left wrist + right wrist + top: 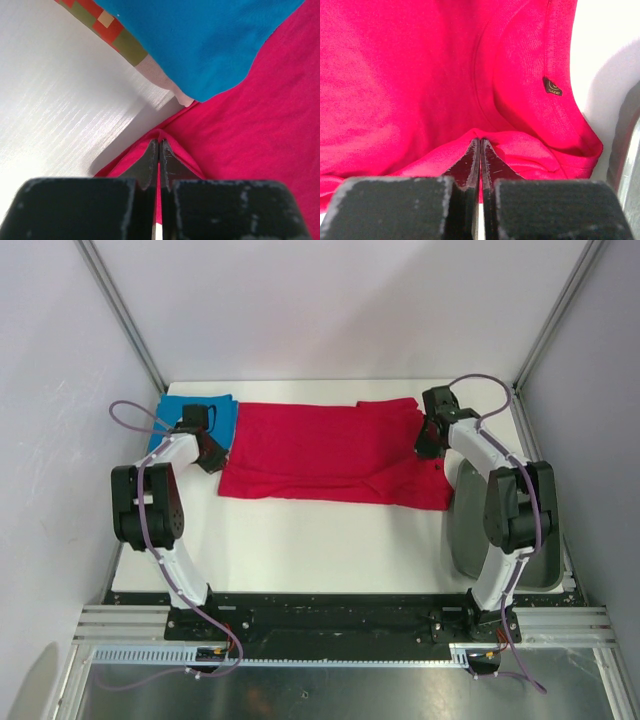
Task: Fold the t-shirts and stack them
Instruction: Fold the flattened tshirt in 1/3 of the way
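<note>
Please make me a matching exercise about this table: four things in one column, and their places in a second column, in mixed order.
Things:
1. red t-shirt
2. blue t-shirt
3. bin
4. neck tag

Places:
A. far left corner of the table
B. close to the right gripper
C. right edge of the table
D. spread across the middle

Pairs: 1-D, 2-A, 3-C, 4-B.

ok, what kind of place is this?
Likely a lab robot cell: white table, aluminium frame with blank walls, left gripper and right gripper each pinching the red tee.
</note>
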Tool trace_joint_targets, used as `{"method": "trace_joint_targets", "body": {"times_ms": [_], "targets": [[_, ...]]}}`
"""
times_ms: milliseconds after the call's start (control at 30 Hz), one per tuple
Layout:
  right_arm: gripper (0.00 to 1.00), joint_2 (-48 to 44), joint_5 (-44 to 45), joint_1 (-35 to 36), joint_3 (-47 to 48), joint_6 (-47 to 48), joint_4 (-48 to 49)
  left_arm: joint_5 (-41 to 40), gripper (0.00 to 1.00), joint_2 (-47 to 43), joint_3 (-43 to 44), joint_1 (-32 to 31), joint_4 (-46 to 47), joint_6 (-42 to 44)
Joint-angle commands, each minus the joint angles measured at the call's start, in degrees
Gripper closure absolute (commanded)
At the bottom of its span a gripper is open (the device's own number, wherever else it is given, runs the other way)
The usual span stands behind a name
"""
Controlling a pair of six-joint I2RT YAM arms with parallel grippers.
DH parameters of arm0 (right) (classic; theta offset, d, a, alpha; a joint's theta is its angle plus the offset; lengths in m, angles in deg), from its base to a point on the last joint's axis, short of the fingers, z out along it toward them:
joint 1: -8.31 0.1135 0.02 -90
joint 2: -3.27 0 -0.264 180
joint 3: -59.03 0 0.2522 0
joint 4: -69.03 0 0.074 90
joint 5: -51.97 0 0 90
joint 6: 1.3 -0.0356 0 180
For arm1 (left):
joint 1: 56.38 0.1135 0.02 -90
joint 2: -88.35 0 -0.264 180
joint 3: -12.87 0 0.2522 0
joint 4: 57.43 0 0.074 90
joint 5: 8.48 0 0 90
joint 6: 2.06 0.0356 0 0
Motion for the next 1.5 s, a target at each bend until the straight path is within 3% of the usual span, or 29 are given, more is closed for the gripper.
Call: {"method": "trace_joint_targets", "body": {"times_ms": [0,567,1467], "targets": [[1.0,1.66,1.43,0.62,4.57,1.44,-1.45,-0.36,1.0,0.11,2.35,0.47,1.27,0.6],[1.0,5.82,2.95,1.55,9.14,2.59,-2.91,-0.38,1.0,-0.12,2.55,0.47,1.36,0.71],[1.0,4.43,2.23,-2.61,1.52,1.64,-0.55,2.88,1.0,0.3,4.06,1.07,1.98,2.31]]}}
